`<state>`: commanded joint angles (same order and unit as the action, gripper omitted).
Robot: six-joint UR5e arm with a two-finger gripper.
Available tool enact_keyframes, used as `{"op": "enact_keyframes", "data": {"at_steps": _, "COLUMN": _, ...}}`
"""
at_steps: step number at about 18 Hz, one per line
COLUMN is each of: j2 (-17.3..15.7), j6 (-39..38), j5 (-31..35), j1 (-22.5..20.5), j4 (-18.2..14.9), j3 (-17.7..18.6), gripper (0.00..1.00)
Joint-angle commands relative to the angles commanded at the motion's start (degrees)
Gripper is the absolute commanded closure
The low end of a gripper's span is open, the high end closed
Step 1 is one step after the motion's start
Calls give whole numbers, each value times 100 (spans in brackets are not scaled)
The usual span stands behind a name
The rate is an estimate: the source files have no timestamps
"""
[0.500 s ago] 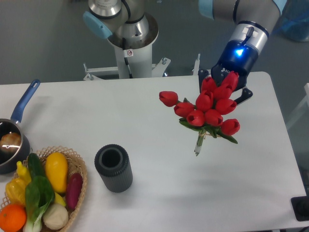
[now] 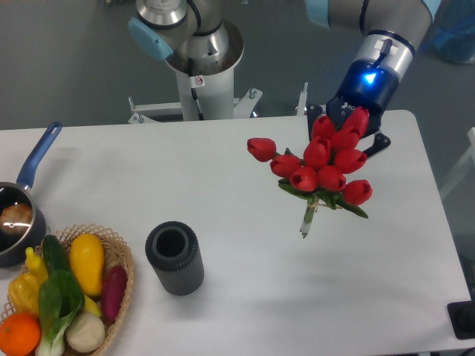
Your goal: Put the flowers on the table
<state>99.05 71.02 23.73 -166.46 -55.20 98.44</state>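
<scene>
Flowers (image 2: 320,172) have drifted a touch right vs. half a sec ago; change is tiny, the leftmost bloom and the stem tip both sit a hair further right. So the arm is holding still, not a big carry.

Gripper (image 2: 347,127) is at the far right of the table (image 2: 223,178), mostly hidden behind the red heads. Dark finger parts show either side of the bunch, so it looks clamped on the flowers, but the actual contact is covered by blooms; judging by the bunch hanging tilted w/ stems pointing down-left, it's held.

Flowers are over the right half of the table, stem end lowest. The stem tip is still well clear of the surface.

Meaning for task: placing step not done. Next prob. needs lowering, then letting go so the bunch lies flat. Risk: stems hit first and the bunch tips or rolls toward the right edge.

Elsewhere, untouched: dark vase (image 2: 174,258) near-centre-left, basket of veg (image 2: 70,293) near-left corner, pot (image 2: 16,215) w/ blue handle at left edge.
</scene>
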Motion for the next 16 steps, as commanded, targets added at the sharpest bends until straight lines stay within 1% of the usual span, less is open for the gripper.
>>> {"op": "enact_keyframes", "data": {"at_steps": 3, "j2": 9, "j6": -35, "j5": -18, "j1": 0, "j4": -9, "j3": 0, "gripper": 73}}
{"op": "enact_keyframes", "data": {"at_steps": 5, "j2": 0, "j6": -27, "j5": 9, "j1": 9, "j4": -9, "j3": 70, "gripper": 73}}
{"op": "enact_keyframes", "data": {"at_steps": 11, "j2": -18, "j6": 9, "j5": 70, "j1": -35, "j4": 0, "j3": 18, "gripper": 73}}
{"op": "enact_keyframes", "data": {"at_steps": 13, "j2": -35, "j6": 9, "j5": 192, "j1": -35, "j4": -9, "j3": 0, "gripper": 73}}
{"op": "enact_keyframes", "data": {"at_steps": 16, "j2": -97, "j6": 17, "j5": 578, "j1": -18, "j4": -9, "j3": 0, "gripper": 73}}
